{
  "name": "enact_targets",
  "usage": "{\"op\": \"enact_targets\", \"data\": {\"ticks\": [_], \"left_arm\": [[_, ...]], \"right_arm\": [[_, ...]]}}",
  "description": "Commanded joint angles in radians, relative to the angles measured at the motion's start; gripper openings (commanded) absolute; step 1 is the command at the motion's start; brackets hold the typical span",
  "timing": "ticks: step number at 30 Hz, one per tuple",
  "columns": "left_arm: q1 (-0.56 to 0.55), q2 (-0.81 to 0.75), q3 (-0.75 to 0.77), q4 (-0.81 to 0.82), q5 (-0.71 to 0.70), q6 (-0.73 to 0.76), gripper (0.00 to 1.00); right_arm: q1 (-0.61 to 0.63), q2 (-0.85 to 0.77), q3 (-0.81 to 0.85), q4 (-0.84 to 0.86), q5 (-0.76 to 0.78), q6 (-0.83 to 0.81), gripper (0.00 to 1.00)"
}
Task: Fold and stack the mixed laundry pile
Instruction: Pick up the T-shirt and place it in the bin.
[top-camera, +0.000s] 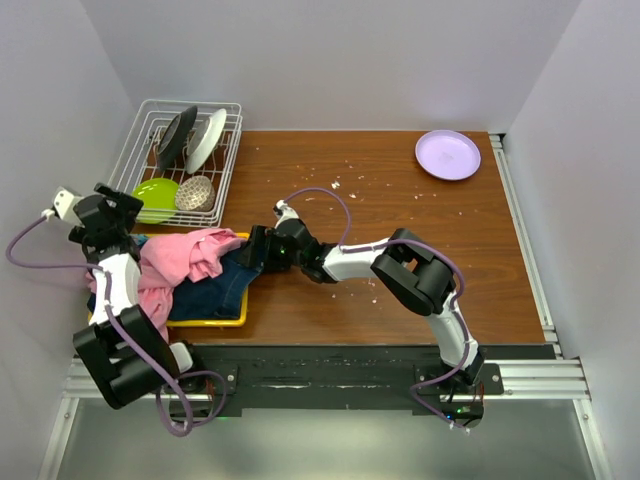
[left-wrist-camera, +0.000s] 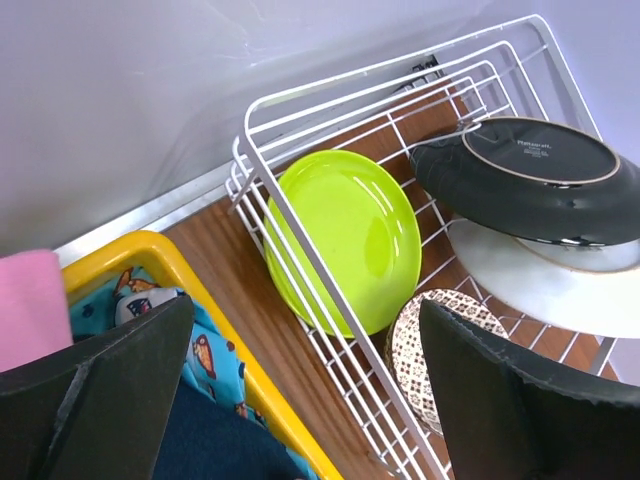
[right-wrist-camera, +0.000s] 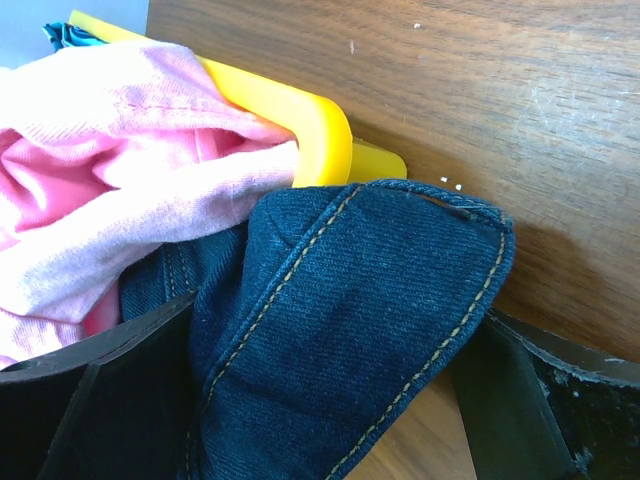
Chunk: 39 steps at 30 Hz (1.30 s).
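Denim jacket (right-wrist-camera: 360, 330), one stitched fold spilling over the yellow tray (right-wrist-camera: 320, 130) corner onto the bench (right-wrist-camera: 450, 100), lies between the wide-apart fingers of the right end effector (right-wrist-camera: 330, 410), apparently lined up for a pinch, unclamped. Pink T-shirt (right-wrist-camera: 120, 180) heaps beside it in the tray. Left end effector (left-wrist-camera: 300, 400) hangs spread and empty near the dish rack (left-wrist-camera: 262, 190), probably keeping clear.

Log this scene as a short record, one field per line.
laundry: pink T-shirt heaped over denim jacket, unfolded, in yellow tray; turquoise patterned cloth in tray's corner
left end effector: open, empty, above the tray corner beside dish rack
right end effector: open, straddling a denim jacket fold at the tray's edge
dish rack contents: green plate, black dish, white dish
purple plate: far right corner of table
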Motion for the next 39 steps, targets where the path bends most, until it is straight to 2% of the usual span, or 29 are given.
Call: {"op": "enact_targets", "data": {"ticks": [1,2,7,15,25,33,39], "left_arm": [[-0.046,-0.068,0.096,-0.098,-0.045,-0.012,1.0],[-0.06,-0.074,0.109,-0.156,-0.053,-0.006,1.0],[-0.166,-0.117,0.192,-0.233,-0.055,0.032,1.0],[-0.319,-0.129,0.326,-0.301,0.097,0.086,1.0],[-0.644,-0.1,0.419,-0.35,0.165,0.126,1.0],[-1.001,-0.019,0.398,-0.331,0.073,0.132,1.0],[-1.141,0.036,0.349,-0.311,0.012,0.151,1.0]], "right_arm": [[0.019,0.008,-0.002,-0.07,0.018,-0.028,0.96],[0.021,0.002,-0.005,-0.067,0.018,-0.025,0.96],[0.019,-0.067,-0.001,-0.088,0.024,-0.042,0.96],[0.013,-0.196,-0.027,-0.198,0.11,-0.052,0.99],[-0.086,-0.424,-0.126,-0.338,0.23,-0.072,0.99],[-0.194,-0.725,-0.283,-0.453,0.346,-0.117,0.99],[-0.195,-0.872,-0.372,-0.539,0.448,-0.158,0.99]]}}
